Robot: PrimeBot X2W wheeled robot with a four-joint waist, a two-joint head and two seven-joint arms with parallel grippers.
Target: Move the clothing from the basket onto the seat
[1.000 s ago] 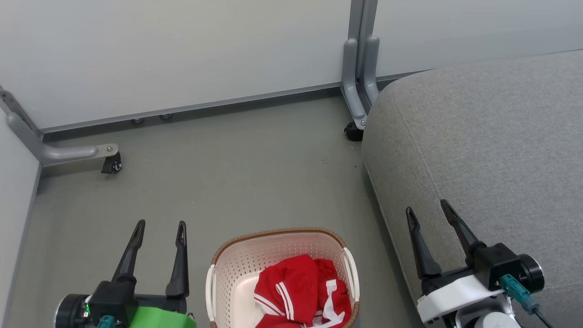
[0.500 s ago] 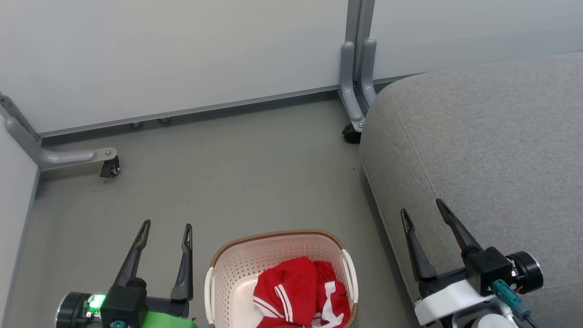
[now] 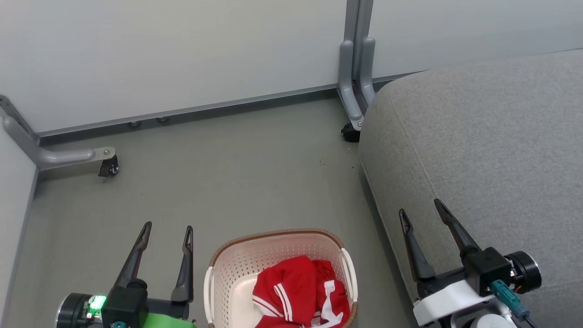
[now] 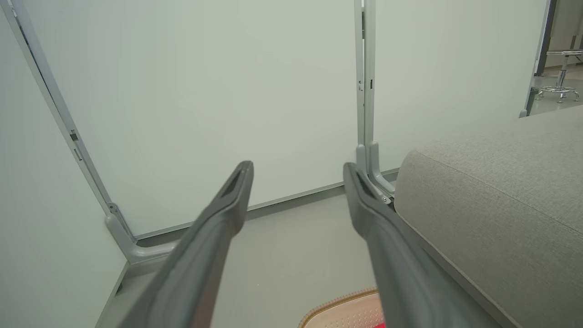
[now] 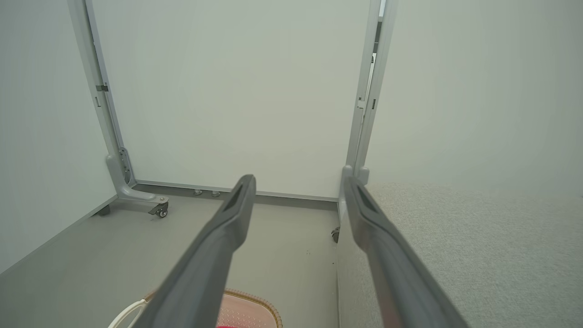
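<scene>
Clothing (image 3: 298, 291), red with white stripes and white trim, lying bunched inside the basket (image 3: 273, 233), toward its near right side, in the head view. Basket cream-white and perforated, with a brown woven-look rim and white side handles, standing on the grey floor (image 3: 227, 173) at bottom centre, partly cut off by the lower edge. Seat (image 3: 492, 146), a large grey fabric cushion with a stitched seam, to the right of the basket and apart from it. Left gripper (image 3: 168, 226) at lower left, beside the basket's left handle, dark fingers (image 3: 184, 269) spread apart and holding nothing. Right gripper (image 3: 420, 207) at lower right, seen against the seat's rounded edge, likewise parted and empty. Pale partition panels (image 3: 182, 54) behind, on grey feet with castors (image 3: 109, 166).

Left wrist view: two grey fingers rising well apart, bare floor and panel between them. Seat's corner at right. Sliver of the basket's woven rim and a speck of red clothing at the bottom edge. Chrome stool base (image 4: 562, 86) far off at top right.

Right wrist view: fingers again wide apart, gripping nothing. Basket's rim and one white handle low between and beside them, with a trace of red at the very bottom. Seat across the right side, castor foot at left.
</scene>
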